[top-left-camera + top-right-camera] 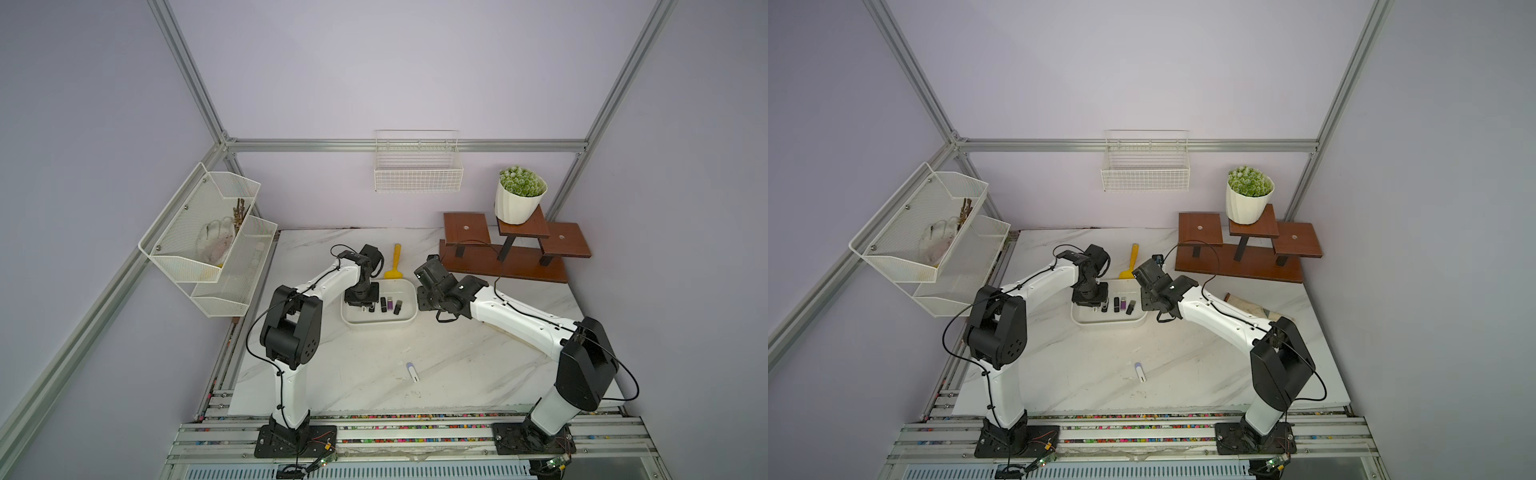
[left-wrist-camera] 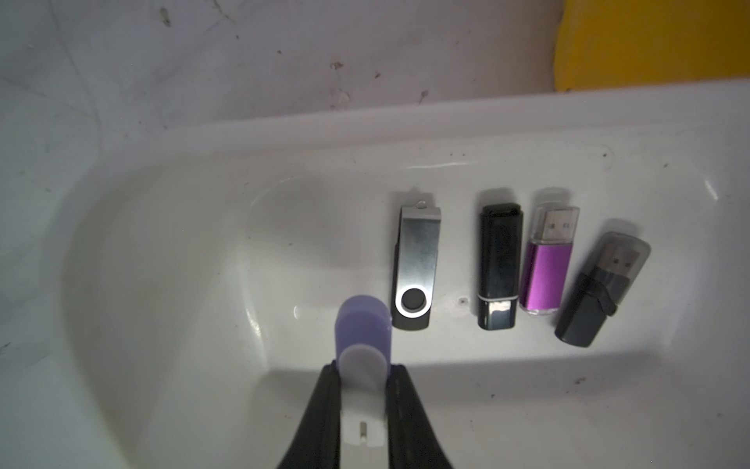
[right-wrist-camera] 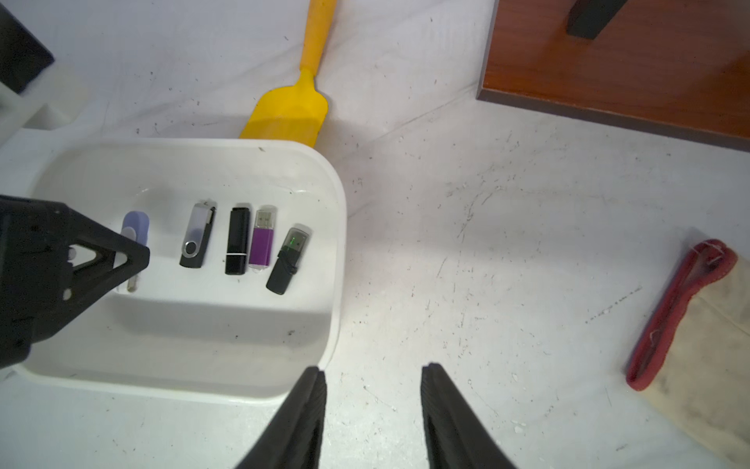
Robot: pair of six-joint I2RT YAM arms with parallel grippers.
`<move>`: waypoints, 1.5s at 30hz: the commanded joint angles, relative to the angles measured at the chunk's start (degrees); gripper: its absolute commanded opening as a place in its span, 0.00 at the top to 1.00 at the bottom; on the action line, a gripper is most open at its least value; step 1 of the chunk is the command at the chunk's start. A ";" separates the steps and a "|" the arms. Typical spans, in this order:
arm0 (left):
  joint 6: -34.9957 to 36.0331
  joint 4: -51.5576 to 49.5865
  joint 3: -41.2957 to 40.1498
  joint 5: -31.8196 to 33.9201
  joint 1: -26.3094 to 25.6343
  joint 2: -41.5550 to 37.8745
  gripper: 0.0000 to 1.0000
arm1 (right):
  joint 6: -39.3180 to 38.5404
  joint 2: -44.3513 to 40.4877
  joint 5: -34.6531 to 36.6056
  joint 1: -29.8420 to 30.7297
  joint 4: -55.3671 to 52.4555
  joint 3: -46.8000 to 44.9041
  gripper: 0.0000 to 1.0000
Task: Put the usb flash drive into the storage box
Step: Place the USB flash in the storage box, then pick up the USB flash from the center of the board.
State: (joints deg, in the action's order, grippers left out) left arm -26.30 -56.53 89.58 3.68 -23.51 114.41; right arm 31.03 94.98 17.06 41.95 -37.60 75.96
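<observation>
The storage box (image 1: 378,325) (image 1: 1108,324) is a shallow white tub at mid-table. My left gripper (image 2: 363,369) (image 1: 365,306) reaches down inside its left end, shut on a white usb flash drive (image 2: 363,337) (image 3: 136,223) with a lavender cap, held just over the floor. Several other drives lie side by side on the box floor: silver swivel (image 2: 416,260), black (image 2: 500,264), purple (image 2: 546,268) and dark grey (image 2: 600,288). My right gripper (image 3: 373,371) (image 1: 424,303) hangs open and empty over the table, just off the box's right wall (image 3: 337,243). A second white, lavender-capped drive (image 1: 412,371) (image 1: 1140,371) lies on the marble nearer the front.
A yellow spatula (image 1: 395,262) (image 3: 292,109) lies just behind the box. A wooden stand (image 1: 511,249) with a potted plant (image 1: 519,199) fills the back right. A cloth with red trim (image 3: 690,325) lies to the right. A wire basket (image 1: 417,170) and mesh rack (image 1: 208,241) hang on the walls.
</observation>
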 commanded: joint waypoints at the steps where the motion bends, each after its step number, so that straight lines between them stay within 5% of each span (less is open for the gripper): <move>1: 1.26 1.30 1.29 0.79 0.04 1.32 1.00 | 2.75 -4.83 0.39 0.27 -0.43 -2.88 0.56; 7: 1.52 1.73 1.47 0.79 0.04 3.63 0.98 | 4.08 -8.07 -1.98 0.32 -0.54 -6.83 0.56; 16: 1.34 1.71 1.36 2.01 0.04 2.70 0.69 | 4.93 -9.29 -4.49 1.32 0.17 -10.46 0.55; 26: 1.17 -0.27 3.81 2.49 0.04 0.11 0.55 | 5.64 -10.41 -5.56 2.36 0.52 -12.76 0.55; 38: 1.42 -8.31 16.18 5.32 0.13 -9.97 0.43 | 9.79 -7.09 -9.70 15.19 -0.64 -14.79 0.52; 45: 1.17 -9.51 13.91 7.64 1.25 -13.06 0.41 | 9.84 0.16 -12.22 19.82 -1.28 -13.18 0.51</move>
State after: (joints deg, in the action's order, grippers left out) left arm -25.74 -63.81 105.16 9.37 -23.16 102.72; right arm 40.07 92.36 6.35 60.14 -37.76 61.58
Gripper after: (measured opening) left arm 0.594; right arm 0.491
